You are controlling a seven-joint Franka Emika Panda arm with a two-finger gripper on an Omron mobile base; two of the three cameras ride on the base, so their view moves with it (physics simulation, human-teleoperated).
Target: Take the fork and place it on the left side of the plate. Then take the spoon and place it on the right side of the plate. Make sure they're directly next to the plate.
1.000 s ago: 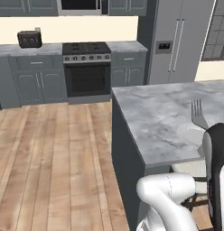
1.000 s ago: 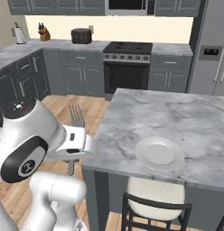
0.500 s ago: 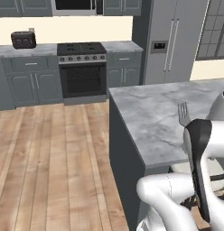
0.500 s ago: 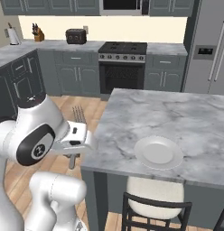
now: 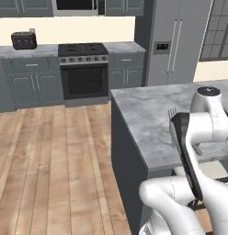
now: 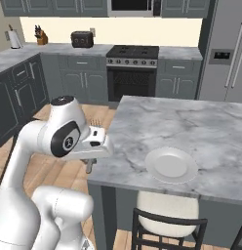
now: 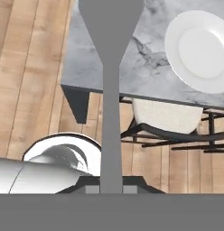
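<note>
The grey fork (image 7: 111, 113) stands lengthwise in my gripper (image 7: 111, 188), which is shut on its handle. In the hand view its wide head reaches the top edge, over the island's near corner. The tines (image 6: 96, 121) stick up above the hand, just off the left edge of the island counter (image 6: 191, 122). From the left base camera the fork tines (image 5: 172, 111) show beside my forearm. The plate (image 6: 171, 165), round and white, lies near the island's front edge, to the right of the fork; it sits at the upper right as the plate (image 7: 202, 48). The spoon is out of view.
A dark chair with a pale seat (image 6: 167, 210) is tucked under the island below the plate. Wood floor (image 5: 56, 160) lies left of the island. The stove (image 6: 132, 68), fridge (image 5: 175, 41) and toaster (image 6: 82, 38) line the back wall.
The arm has swung the fork sideways toward the island's left edge, with the grip unchanged. The base views have shifted a little, so the cameras moved too.
</note>
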